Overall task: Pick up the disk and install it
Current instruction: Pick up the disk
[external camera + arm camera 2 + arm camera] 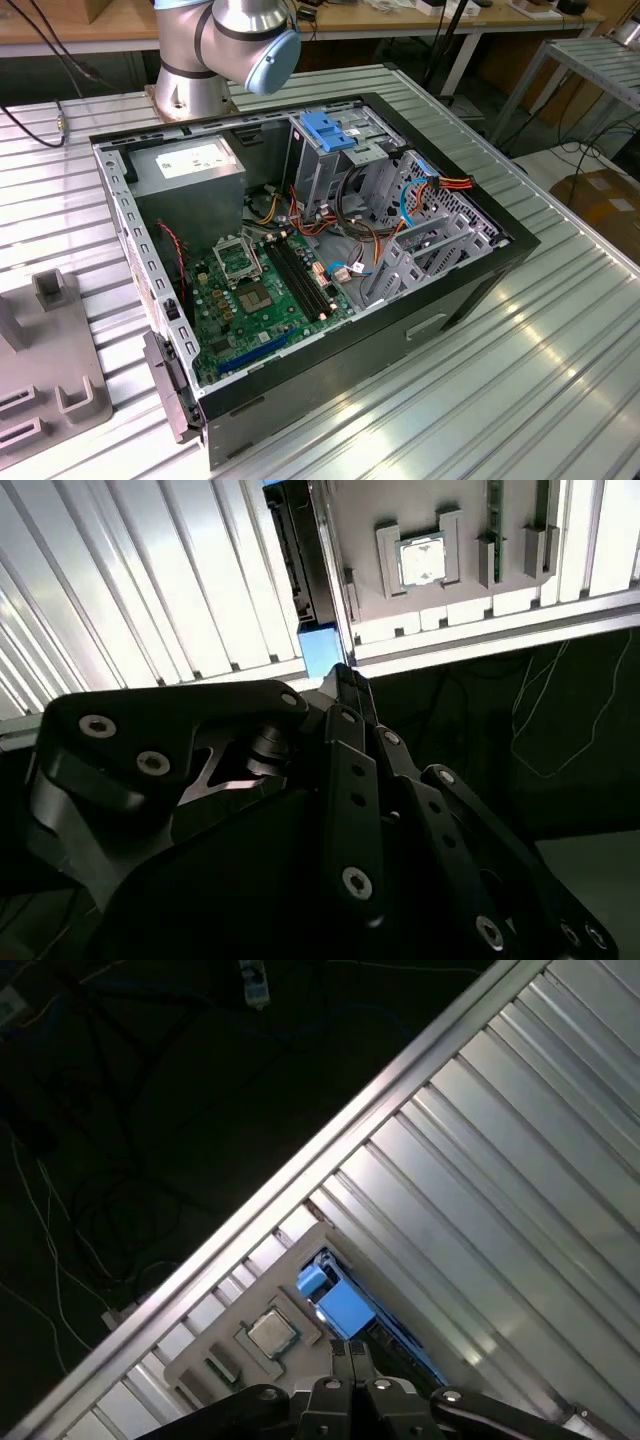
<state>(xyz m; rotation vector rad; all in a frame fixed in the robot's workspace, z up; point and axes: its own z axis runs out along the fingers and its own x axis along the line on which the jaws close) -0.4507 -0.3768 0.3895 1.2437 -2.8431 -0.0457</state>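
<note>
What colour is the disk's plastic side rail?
Bright blue plastic side rail; clearest in the first wrist view.

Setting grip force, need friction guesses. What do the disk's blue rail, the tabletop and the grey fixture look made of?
Blue rail of the disk: evenly coloured, matte, so probably moulded plastic.
Tabletop: silver ribbed slats with bright glare streaks, likely bare extruded aluminium.
Grey fixture: flat matte grey, no glare; plastic seemingly, painted metal not excluded.

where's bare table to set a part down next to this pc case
Widest bare patch: the ribbed table at the exterior view's right of the computer case. A narrower strip lies between the case and the grey holder. Inside the case is crowded with motherboard and cables.
</note>
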